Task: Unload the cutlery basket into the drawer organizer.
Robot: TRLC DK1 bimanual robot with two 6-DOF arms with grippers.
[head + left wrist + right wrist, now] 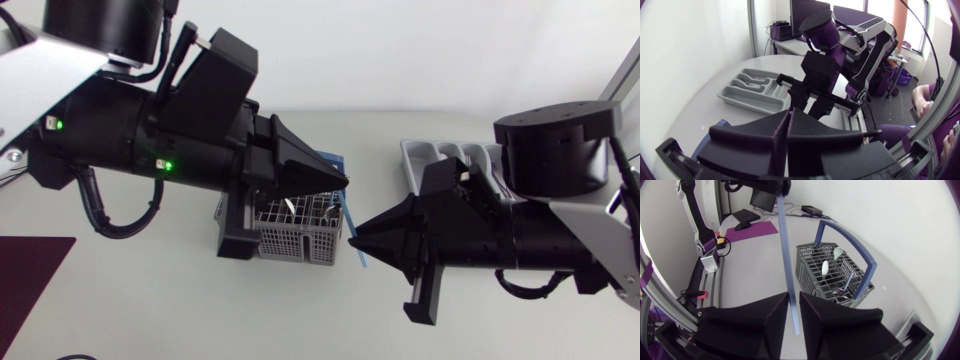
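Note:
A long flat blue utensil (786,255) hangs above the table, held at both ends. My left gripper (338,182) is shut on its upper end, just above the grey wire cutlery basket (290,235). My right gripper (794,314) is shut on its lower end (358,250), beside the basket's right side. The basket (832,277) has a blue arched handle (860,255) and holds spoons (825,268) and other cutlery. The grey drawer organizer (750,92) lies at the back right (420,155), half hidden by my right arm.
A dark purple mat (30,270) lies at the table's front left corner. Both arms crowd the middle of the table over the basket. Bare tabletop (200,310) lies in front of the basket.

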